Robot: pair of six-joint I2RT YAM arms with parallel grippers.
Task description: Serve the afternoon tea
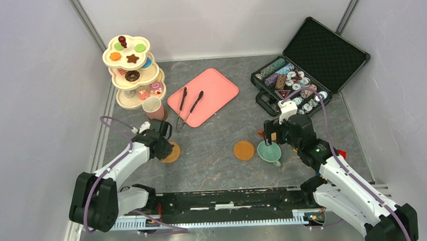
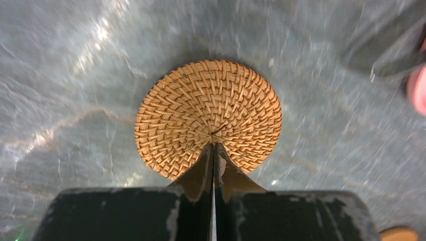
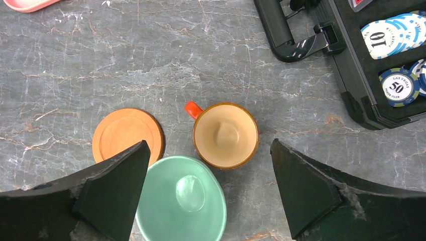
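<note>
The cream three-tier stand [image 1: 130,70] with toy pastries stands at the back left, and a pink cup [image 1: 152,108] sits in front of it. My left gripper [image 1: 165,143] [image 2: 214,146] is shut with a woven round coaster between its fingers. Its tips pinch the middle of the coaster [image 1: 173,153] [image 2: 208,113], which moves along with the gripper. My right gripper [image 1: 270,135] [image 3: 208,142] hangs open above a teal cup [image 1: 268,151] [image 3: 182,203] and a brown cup [image 3: 226,134] with an orange handle. A smooth orange coaster [image 1: 244,150] [image 3: 125,135] lies just left of the two cups.
A pink tray [image 1: 202,96] holding one pair of black-ended metal tongs [image 1: 189,106] lies at mid-back. An open black case [image 1: 312,56] [image 3: 351,75] of poker chips sits at the back right, close to my right gripper. White walls enclose the table on three sides.
</note>
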